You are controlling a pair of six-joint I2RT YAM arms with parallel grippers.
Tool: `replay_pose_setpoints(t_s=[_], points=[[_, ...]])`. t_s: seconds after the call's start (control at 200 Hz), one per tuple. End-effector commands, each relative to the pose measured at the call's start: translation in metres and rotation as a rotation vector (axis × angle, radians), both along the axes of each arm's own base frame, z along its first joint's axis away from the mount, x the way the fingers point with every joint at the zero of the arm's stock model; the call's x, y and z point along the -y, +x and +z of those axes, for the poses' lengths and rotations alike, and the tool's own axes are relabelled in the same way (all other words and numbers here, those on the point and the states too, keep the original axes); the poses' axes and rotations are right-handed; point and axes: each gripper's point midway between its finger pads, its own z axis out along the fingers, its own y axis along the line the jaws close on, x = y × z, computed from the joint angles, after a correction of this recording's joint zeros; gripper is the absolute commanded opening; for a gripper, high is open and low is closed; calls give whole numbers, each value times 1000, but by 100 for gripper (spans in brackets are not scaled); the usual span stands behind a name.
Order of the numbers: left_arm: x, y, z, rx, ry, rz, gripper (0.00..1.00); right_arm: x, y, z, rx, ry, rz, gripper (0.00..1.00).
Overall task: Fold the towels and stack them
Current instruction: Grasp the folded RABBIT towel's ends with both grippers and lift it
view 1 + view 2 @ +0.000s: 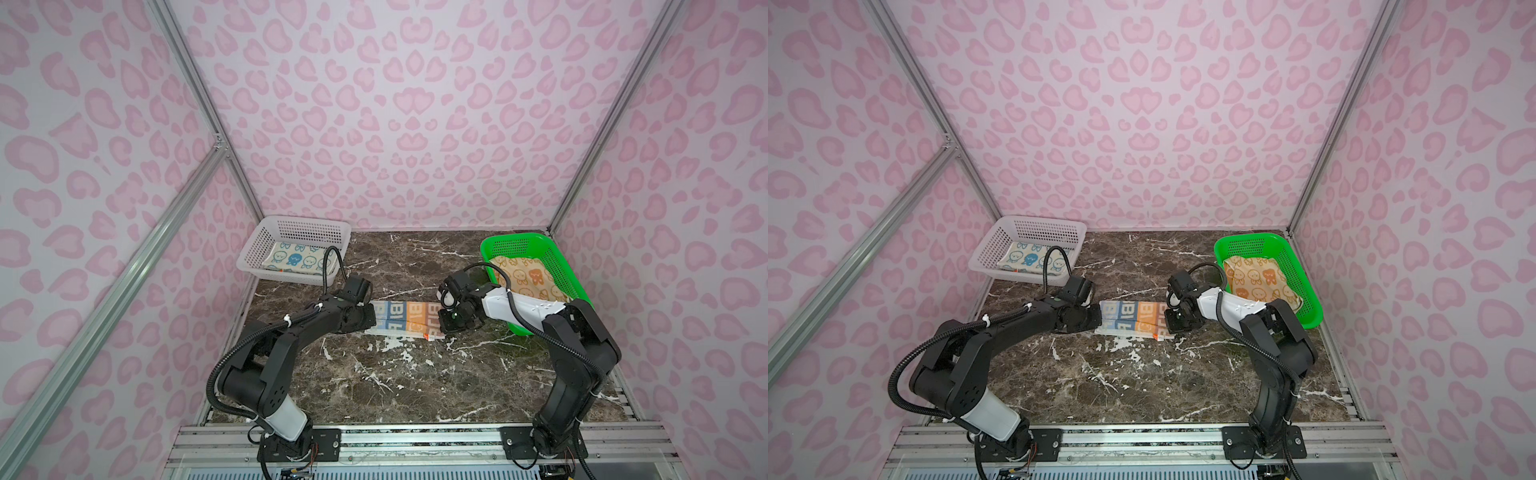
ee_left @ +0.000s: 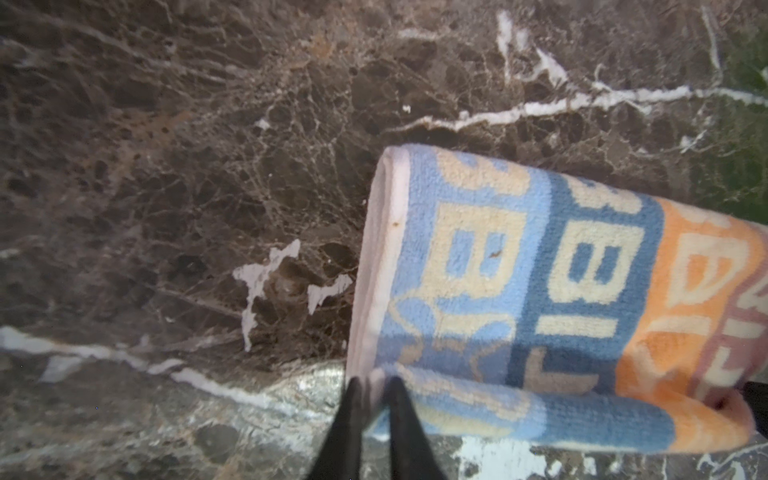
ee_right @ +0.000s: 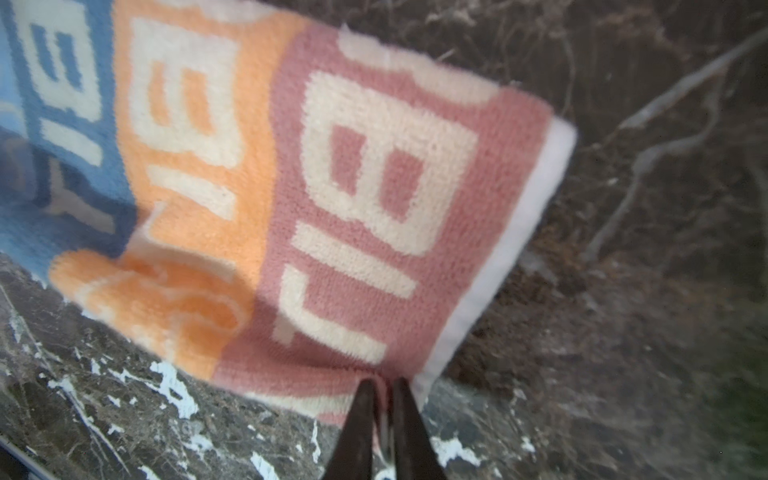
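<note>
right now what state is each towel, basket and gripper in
block-print towel: folded into a strip, flat on the table between the grippers
blue rabbit towel: folded, lying in the white basket
orange rabbit towel: rumpled, lying in the green basket
white basket: upright, holding one towel
green basket: upright, holding one towel
left gripper: jaws narrowly parted at a towel corner, grip unclear
right gripper: jaws narrowly parted at the opposite end's corner, grip unclear

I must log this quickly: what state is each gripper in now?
Left gripper: jaws narrowly apart around a corner of the block-print towel; grip cannot be told.
Right gripper: jaws narrowly apart at its other end; grip cannot be told.
</note>
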Motion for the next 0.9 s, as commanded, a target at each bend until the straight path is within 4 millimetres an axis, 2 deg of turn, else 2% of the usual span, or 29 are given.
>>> replay_pose_setpoints(t_s=[0.0,0.045,0.085,0.115,0.225,0.365,0.465,0.565,0.755,0.895], points=[[13,9,27,66,-53,-33,53,-3,2,15,29,9,14,34],[16,10,39,86,-67,-39,64,-5,4,25,47,18,12,43],[20,10,50,104,-82,-49,82,-7,5,32,62,27,12,54],[23,11,58,116,-97,-54,99,-9,6,37,71,36,9,60],[37,13,85,153,-195,-54,98,-23,8,52,92,125,-3,73],[69,11,95,126,-383,-76,98,-49,6,60,74,314,-24,81],[77,6,81,83,-432,-70,98,-65,1,61,39,438,-36,84],[80,-3,58,36,-417,-71,98,-69,-4,52,7,477,-41,86],[64,-20,12,-41,-333,-43,98,-49,-3,20,-30,412,-74,88],[59,-25,-4,-72,-289,-52,98,-28,-1,-4,-70,345,-102,89]])
